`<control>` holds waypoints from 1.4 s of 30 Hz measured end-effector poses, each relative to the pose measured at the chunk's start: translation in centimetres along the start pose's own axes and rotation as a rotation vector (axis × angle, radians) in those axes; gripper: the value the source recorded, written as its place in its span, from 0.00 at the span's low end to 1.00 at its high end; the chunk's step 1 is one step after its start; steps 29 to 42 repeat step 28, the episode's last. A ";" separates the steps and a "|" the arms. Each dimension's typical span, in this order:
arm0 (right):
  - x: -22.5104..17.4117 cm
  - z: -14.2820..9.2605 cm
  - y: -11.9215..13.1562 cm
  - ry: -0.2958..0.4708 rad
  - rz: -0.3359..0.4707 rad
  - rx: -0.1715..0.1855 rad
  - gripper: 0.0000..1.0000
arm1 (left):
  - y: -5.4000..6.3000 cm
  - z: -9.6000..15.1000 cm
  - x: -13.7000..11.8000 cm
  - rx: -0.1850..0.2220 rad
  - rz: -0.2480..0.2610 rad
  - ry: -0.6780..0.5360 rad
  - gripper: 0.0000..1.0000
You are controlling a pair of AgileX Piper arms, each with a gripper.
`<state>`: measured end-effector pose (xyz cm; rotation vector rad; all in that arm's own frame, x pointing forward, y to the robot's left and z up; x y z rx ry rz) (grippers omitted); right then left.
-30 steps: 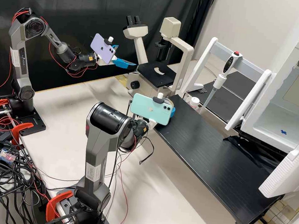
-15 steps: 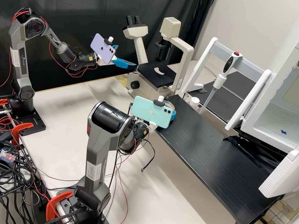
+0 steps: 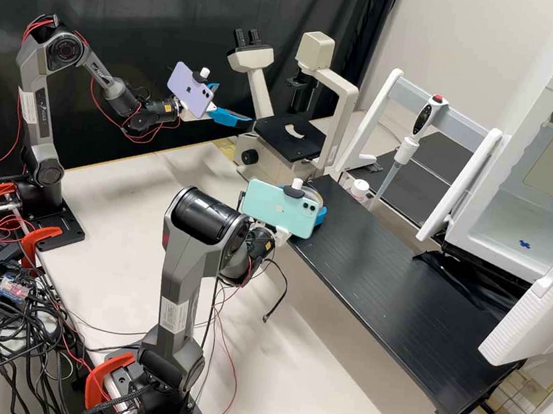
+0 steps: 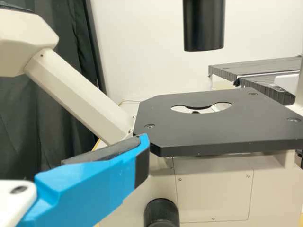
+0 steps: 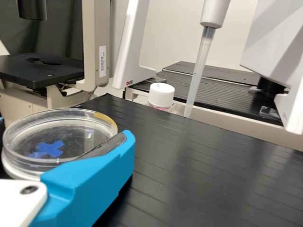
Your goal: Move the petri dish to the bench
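In the high view my left gripper (image 3: 234,104) stands open beside the microscope stage, its fingers apart. In the left wrist view the left gripper (image 4: 138,153) shows one blue finger by the stage corner, holding nothing. My right gripper (image 3: 320,216) is at the near-left corner of the black raised bench (image 3: 400,296), partly behind the green phone. A clear round petri dish (image 5: 85,135) with a blue cross lies level in the right gripper (image 5: 64,133), which is shut on its sides. I cannot tell whether the dish touches the black top.
The microscope (image 3: 290,137) stands at the back. Behind the black bench are a white-capped bottle (image 5: 161,95) and a pipette (image 3: 411,139) hanging on a white stand (image 3: 377,112). At the right, the white incubator (image 3: 516,223) has its door (image 3: 543,303) swung open over the bench.
My right gripper has moved slightly right and down in the high view, with the dish, then nearly stopped. The left arm has stayed still.
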<state>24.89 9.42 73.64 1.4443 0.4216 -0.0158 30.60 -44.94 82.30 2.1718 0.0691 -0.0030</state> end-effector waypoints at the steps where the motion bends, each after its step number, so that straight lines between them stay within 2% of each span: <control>1: -0.1 0.0 0.0 0.000 0.000 0.000 1.00 | 0.0 0.0 0.0 0.000 0.000 0.000 1.00; 5: -0.8 -0.2 0.2 0.009 0.004 -0.005 1.00 | 0.0 0.0 0.0 0.000 0.000 0.000 1.00; 10: -2.1 -0.3 1.0 0.040 0.046 -0.036 1.00 | 0.0 0.0 0.0 0.000 0.000 0.000 1.00; 15: -4.2 -0.8 3.7 0.107 0.195 -0.052 1.00 | 0.0 0.0 0.0 0.000 0.000 0.000 1.00; 19: -5.6 -1.3 6.0 0.132 0.336 -0.033 1.00 | 0.0 0.0 0.0 0.000 0.000 0.000 1.00; 22: -6.8 -1.3 7.9 0.119 0.464 -0.002 1.00 | 0.0 0.0 0.0 0.000 0.000 0.000 1.00; 23: -6.9 -1.3 8.1 0.115 0.476 0.004 1.00 | 0.0 0.0 0.0 0.000 0.000 0.000 1.00; 24: -7.3 -0.9 8.8 0.107 0.510 0.028 1.00 | 0.0 0.0 0.0 0.000 0.000 0.000 1.00; 28: -7.7 0.1 9.7 0.089 0.549 0.094 1.00 | 0.0 0.0 0.0 0.000 0.000 0.000 1.00; 42: -7.7 0.1 9.7 0.089 0.549 0.094 1.00 | 0.0 0.0 0.0 0.000 0.000 0.000 1.00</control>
